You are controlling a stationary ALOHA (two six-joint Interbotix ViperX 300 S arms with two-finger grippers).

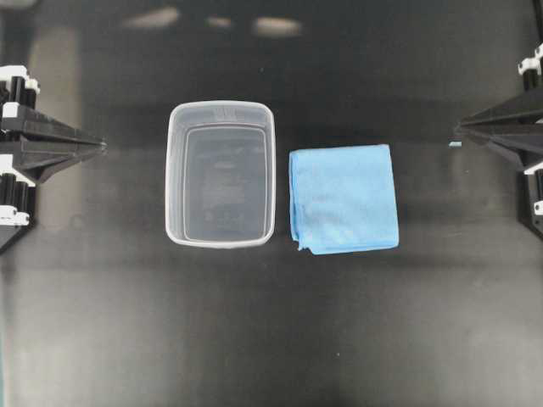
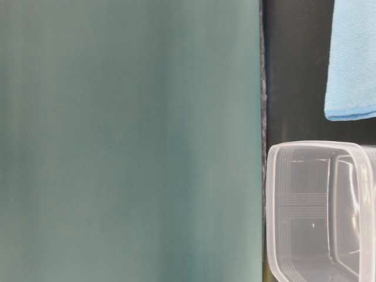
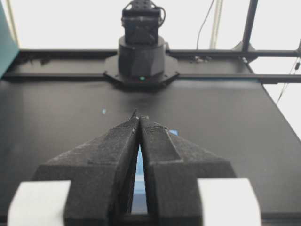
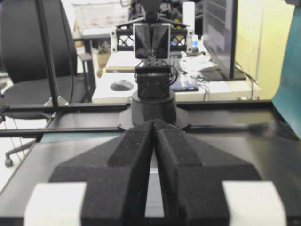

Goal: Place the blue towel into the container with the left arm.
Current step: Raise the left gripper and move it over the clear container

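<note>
The blue towel (image 1: pixel 344 197) lies folded flat on the black table, just right of the container (image 1: pixel 175 174), a clear empty tub at the centre. Both also show in the table-level view, the towel (image 2: pixel 352 59) above the container (image 2: pixel 294 176). My left gripper (image 1: pixel 100 146) is shut and empty at the left edge, well away from the tub. My right gripper (image 1: pixel 460 129) is shut and empty at the right edge, apart from the towel. In the left wrist view the gripper (image 3: pixel 139 117) is closed to a point, with a sliver of blue showing behind the fingers (image 3: pixel 117 155).
The opposite arm's base (image 3: pixel 141 52) stands at the far table edge in the left wrist view. A small blue speck (image 1: pixel 455 144) lies near my right gripper. A teal wall (image 2: pixel 129 141) fills most of the table-level view.
</note>
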